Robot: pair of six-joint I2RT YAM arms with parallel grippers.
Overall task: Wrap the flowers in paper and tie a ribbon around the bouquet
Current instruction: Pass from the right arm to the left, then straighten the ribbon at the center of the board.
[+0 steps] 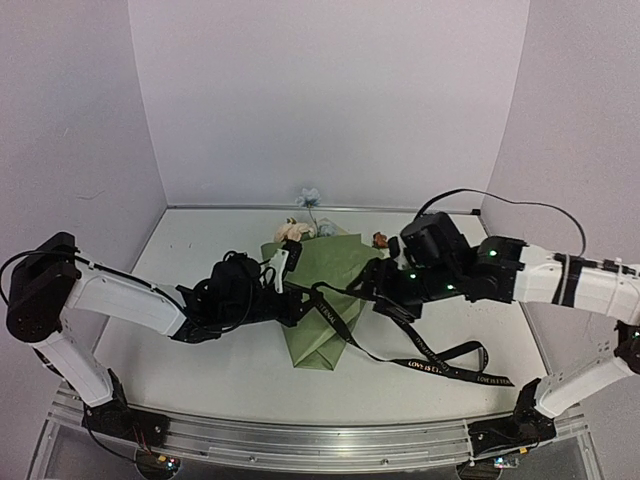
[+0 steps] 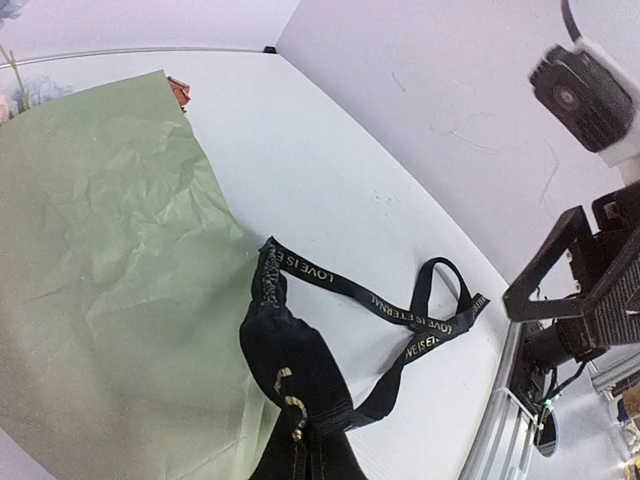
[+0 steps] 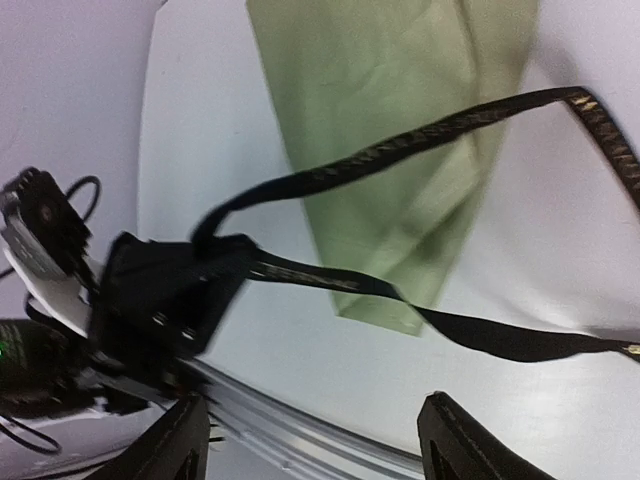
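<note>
Black ribbon (image 2: 360, 293) is clamped tight in your left gripper (image 2: 300, 425) and trails across the table (image 1: 200, 360). The green paper bouquet (image 1: 325, 290) lies mid-table, flower heads (image 1: 296, 230) at the far end. Your right gripper (image 3: 320, 435) hovers over the ribbon, jaws wide apart, holding nothing.

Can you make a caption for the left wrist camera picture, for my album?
The left gripper pinches the black lettered ribbon at the edge of the green paper.
</note>
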